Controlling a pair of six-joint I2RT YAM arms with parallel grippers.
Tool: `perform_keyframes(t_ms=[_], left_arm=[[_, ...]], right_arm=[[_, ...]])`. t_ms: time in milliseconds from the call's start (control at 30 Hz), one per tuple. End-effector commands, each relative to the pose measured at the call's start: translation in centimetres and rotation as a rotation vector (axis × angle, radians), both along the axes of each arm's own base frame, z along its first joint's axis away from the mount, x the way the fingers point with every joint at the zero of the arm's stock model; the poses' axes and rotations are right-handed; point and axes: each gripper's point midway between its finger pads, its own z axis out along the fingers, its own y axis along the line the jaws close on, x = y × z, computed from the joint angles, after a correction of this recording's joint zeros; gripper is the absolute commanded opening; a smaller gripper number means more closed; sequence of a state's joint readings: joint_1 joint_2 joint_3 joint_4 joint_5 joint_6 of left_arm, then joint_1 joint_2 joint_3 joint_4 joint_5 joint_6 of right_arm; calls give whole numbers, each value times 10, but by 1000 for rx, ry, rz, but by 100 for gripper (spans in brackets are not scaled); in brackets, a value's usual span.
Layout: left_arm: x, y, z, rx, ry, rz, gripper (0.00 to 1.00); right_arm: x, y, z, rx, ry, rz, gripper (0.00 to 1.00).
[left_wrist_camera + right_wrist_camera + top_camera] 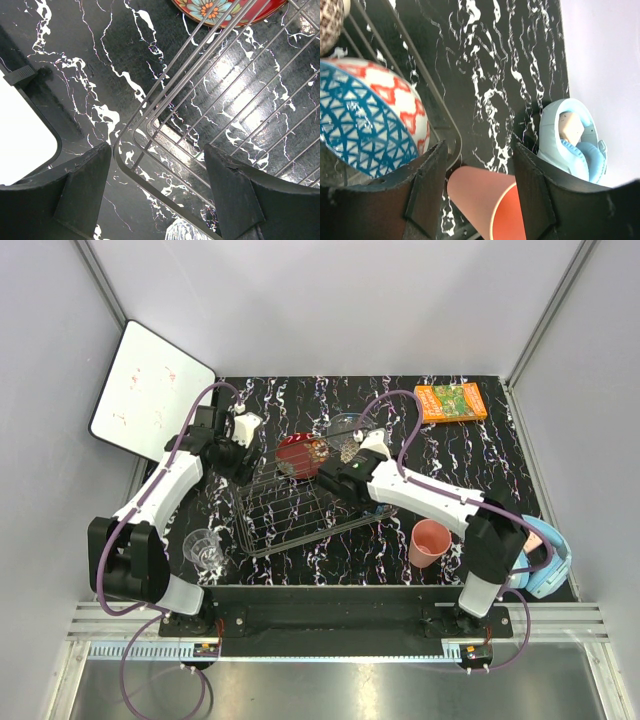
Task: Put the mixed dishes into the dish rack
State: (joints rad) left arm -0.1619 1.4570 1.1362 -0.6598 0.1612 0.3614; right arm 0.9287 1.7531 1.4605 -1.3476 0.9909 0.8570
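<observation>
The wire dish rack lies mid-table. The red gold-patterned dish leans at its far end and shows in the left wrist view. The blue patterned bowl sits in the rack, left of my right gripper, which is open and empty over the rack's right side. The beige-brown bowl and clear glass bowl are behind it. The salmon-pink cup stands right of the rack. The clear glass cup stands at its near left. My left gripper is open above the rack's corner.
An orange book lies at the far right. Blue headphones lie at the near right edge, also in the right wrist view. A white board leans off the table's far left corner.
</observation>
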Motion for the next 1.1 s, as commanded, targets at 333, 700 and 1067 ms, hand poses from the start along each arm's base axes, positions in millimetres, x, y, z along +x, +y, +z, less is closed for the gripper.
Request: perform_keyframes(t_ms=[333,700,1067], left_arm=[[3,-4,1,-23,-10,-3,79],[1,-3,0,-18,-11,-5,79],[0,-1,-1,-2,-9,-2,79]], right_arm=[[-8,38,5,182,15,129,63],[16,40,-20,126,-45,111,58],[28,22,-25,76,-124,68,26]])
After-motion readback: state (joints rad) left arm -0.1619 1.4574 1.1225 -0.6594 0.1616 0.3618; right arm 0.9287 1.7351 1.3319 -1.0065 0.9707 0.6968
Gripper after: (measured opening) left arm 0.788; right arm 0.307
